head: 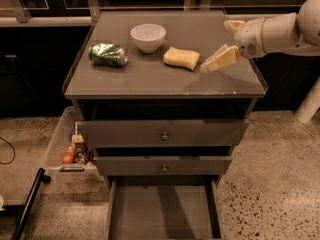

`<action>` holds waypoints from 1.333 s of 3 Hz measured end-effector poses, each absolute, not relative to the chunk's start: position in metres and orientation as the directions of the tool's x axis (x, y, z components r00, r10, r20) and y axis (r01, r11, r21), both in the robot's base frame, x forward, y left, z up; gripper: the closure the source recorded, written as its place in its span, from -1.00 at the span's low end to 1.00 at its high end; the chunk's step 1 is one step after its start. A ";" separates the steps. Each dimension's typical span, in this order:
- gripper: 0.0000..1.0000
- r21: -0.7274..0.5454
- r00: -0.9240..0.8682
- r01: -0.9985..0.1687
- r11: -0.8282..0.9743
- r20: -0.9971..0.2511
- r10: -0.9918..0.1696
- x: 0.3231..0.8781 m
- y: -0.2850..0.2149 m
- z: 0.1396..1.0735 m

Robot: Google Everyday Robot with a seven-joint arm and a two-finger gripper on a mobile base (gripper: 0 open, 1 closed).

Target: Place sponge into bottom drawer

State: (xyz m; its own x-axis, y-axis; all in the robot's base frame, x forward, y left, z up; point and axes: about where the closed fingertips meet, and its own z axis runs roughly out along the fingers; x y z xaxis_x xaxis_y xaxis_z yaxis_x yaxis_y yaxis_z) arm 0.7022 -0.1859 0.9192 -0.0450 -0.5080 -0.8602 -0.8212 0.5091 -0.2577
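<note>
The pale yellow sponge lies on the cabinet top, right of centre. My gripper hovers just right of the sponge, above the top's right side. It is open and empty, with one yellowish finger close to the sponge's right end and the other farther back. The bottom drawer is pulled out at floor level, and its flat grey floor is bare.
A white bowl and a green crumpled can sit on the top, left of the sponge. The two upper drawers are slightly open. A clear bin with small items hangs on the cabinet's left side.
</note>
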 end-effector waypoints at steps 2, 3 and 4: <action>-1.00 -0.149 -0.084 -0.882 0.447 -0.884 -0.461 0.726 -0.172 0.904; -1.00 -0.112 -0.104 -0.899 0.422 -0.883 -0.457 0.736 -0.167 0.894; -1.00 -0.084 -0.130 -0.906 0.415 -0.878 -0.460 0.746 -0.160 0.882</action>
